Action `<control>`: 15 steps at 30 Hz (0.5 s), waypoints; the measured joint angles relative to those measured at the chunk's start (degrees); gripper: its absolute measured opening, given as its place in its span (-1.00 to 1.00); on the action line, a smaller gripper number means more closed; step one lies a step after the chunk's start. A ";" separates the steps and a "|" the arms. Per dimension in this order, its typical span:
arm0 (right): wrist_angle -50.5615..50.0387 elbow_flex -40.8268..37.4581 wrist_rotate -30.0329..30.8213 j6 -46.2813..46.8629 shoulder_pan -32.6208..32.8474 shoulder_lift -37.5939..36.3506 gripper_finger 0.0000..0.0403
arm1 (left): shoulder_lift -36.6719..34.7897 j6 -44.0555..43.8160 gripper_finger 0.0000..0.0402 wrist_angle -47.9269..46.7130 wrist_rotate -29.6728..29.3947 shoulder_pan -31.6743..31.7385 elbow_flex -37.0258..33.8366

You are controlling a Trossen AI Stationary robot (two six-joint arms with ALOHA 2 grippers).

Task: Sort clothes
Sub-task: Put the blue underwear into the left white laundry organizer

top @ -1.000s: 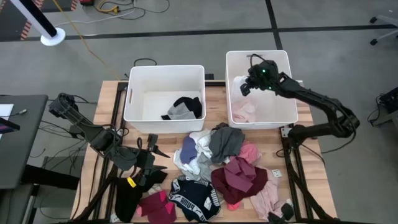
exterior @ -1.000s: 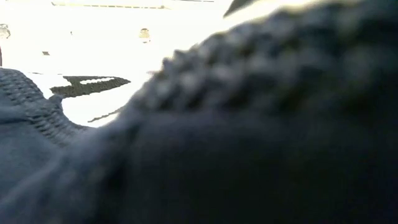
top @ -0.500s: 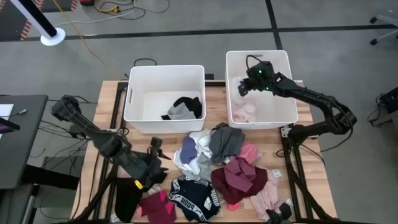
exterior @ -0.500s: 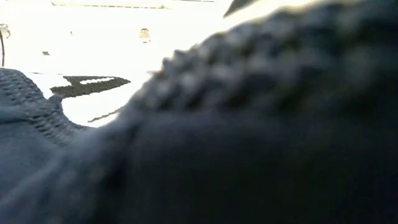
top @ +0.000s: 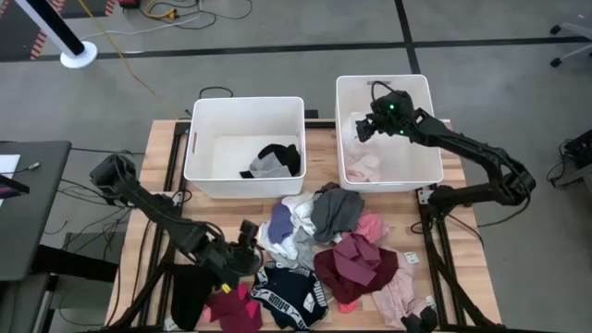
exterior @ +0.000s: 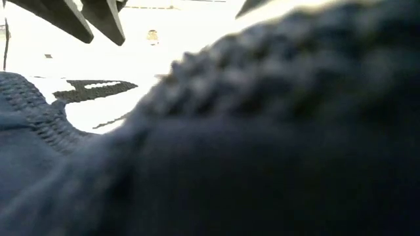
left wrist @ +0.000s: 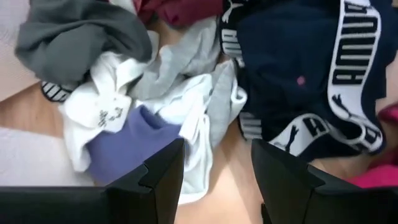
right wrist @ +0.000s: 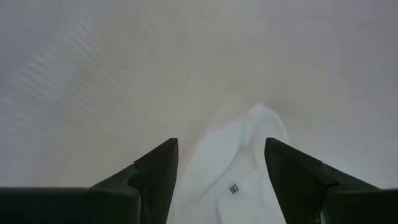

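The clothes lie in a heap (top: pixel 324 222) on the near half of the wooden table: grey, white, blue, maroon, pink and a navy garment (left wrist: pixel 298 74) with a lettered band. My left gripper (top: pixel 248 231) hovers open at the heap's left edge. Its fingers (left wrist: pixel 214 180) stand over bare wood beside a white and blue garment (left wrist: pixel 124 137). My right gripper (top: pixel 363 129) is open over the right bin (top: pixel 384 80). A white garment (right wrist: pixel 236 174) shows beyond its fingers against the bin's floor. The low view is blocked by dark fabric (exterior: pixel 262 144) close to the lens.
The left bin (top: pixel 245 100) holds a black and grey garment (top: pixel 273 160). A pale pink garment (top: pixel 363 168) lies in the right bin. A black garment (top: pixel 190 296) and a magenta one (top: pixel 231 305) lie near the table's front left.
My left gripper has come down lower over the table, near the heap's left edge. The clothes on the table have kept their places.
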 joint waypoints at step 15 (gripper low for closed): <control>-0.45 0.04 0.02 1.50 6.92 -14.95 0.27 | 4.97 3.15 -0.14 15.96 19.26 1.15 0.07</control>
